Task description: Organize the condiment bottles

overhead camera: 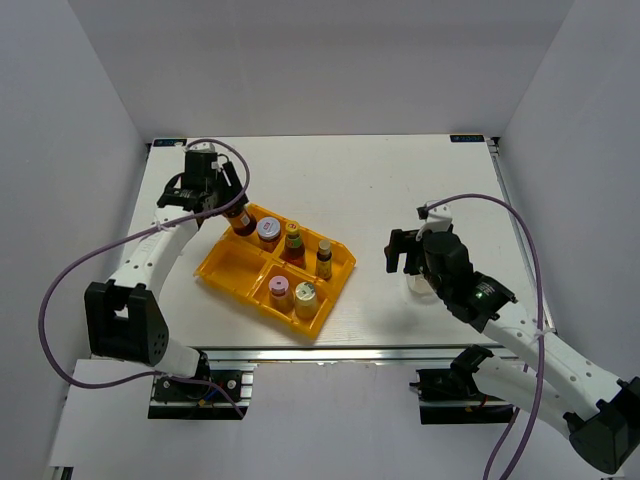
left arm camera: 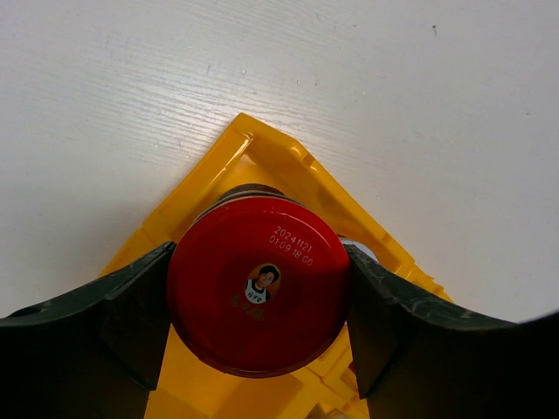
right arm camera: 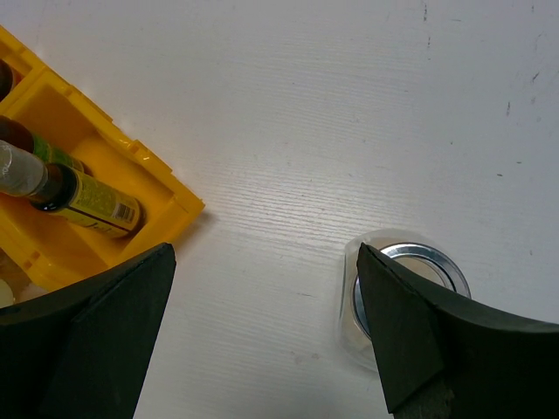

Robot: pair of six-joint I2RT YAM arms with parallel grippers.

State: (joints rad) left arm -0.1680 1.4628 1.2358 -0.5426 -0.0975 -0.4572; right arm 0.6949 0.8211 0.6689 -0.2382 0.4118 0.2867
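Left gripper (left arm camera: 259, 301) clamps the red-capped jar (left arm camera: 258, 262) over the tray (left arm camera: 253, 148) corner; right gripper (right arm camera: 262, 288) hovers, fingers apart, by the glass jar (right arm camera: 410, 266).

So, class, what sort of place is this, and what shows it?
Probably a robot test cell: plain white walls box in a white table, two cabled arms are bolted at its near edge, and a yellow tray holds condiment bottles.

Wide counter (overhead camera: 370, 180) lane was left open between yellow tray (overhead camera: 225, 268) and glass jar (right arm camera: 410, 262); tray's right side was crowded by upright bottles (overhead camera: 293, 245).
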